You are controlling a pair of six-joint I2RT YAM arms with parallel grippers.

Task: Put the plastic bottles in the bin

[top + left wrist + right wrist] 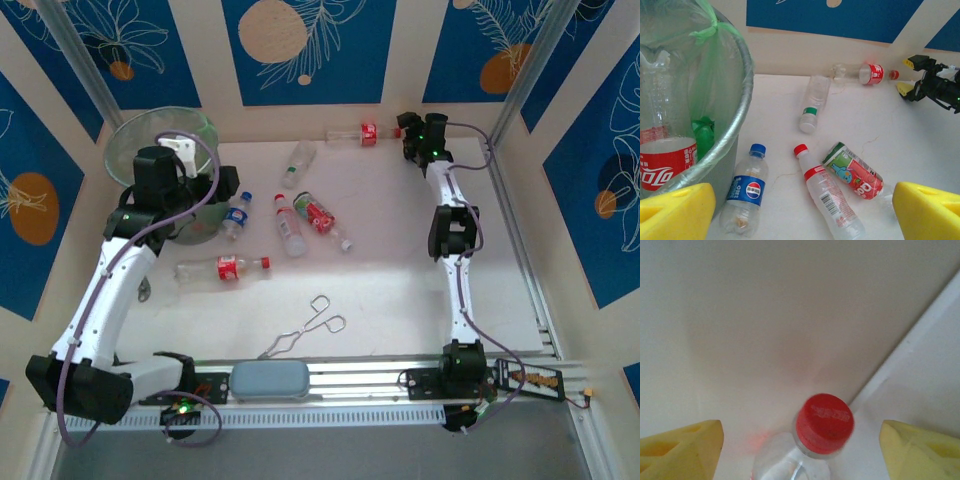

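Observation:
The bin stands at the back left, lined with a green bag; a red-labelled bottle lies inside it. My left gripper hangs open beside its rim, above a blue-labelled bottle, a red-capped clear one and a red-and-green one. A green-banded bottle lies further back, and a red-labelled one nearer the front. At the back wall my right gripper is open, its fingers either side of the red cap of another bottle, apart from it.
Metal tongs lie near the front centre. A grey-blue pad sits on the front rail. The back wall runs close behind the right gripper, and a metal rail lines the right edge.

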